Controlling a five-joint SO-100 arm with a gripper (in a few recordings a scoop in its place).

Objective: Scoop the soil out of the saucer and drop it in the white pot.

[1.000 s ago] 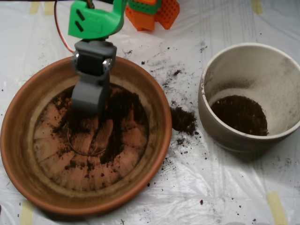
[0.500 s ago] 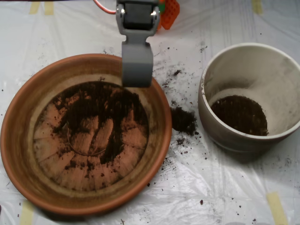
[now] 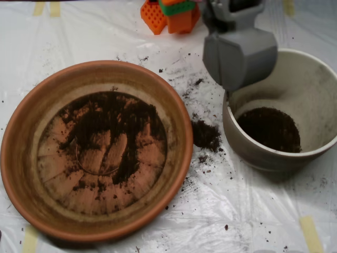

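A terracotta-orange tone is shown by the large round shallow clay saucer (image 3: pixel 21 158), with paler radial ridges streaked across its base. Dark brown-black colour is seen in the loose crumbly soil (image 3: pixel 124 118). Off-white walls stained dusty grey-brown are shown by the round deep white pot (image 3: pixel 316 100). The clamshell claw (image 3: pixel 239 55) is coloured plain grey. The worktop (image 3: pixel 253 211) is covered in glossy white sheeting, marked by pale yellow tape strips (image 3: pixel 310 232).

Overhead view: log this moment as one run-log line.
grey clamshell scoop: above left rim of off-white round pot | dark loose soil: thin patches in terracotta clay saucer | spilled clump: between saucer and pot
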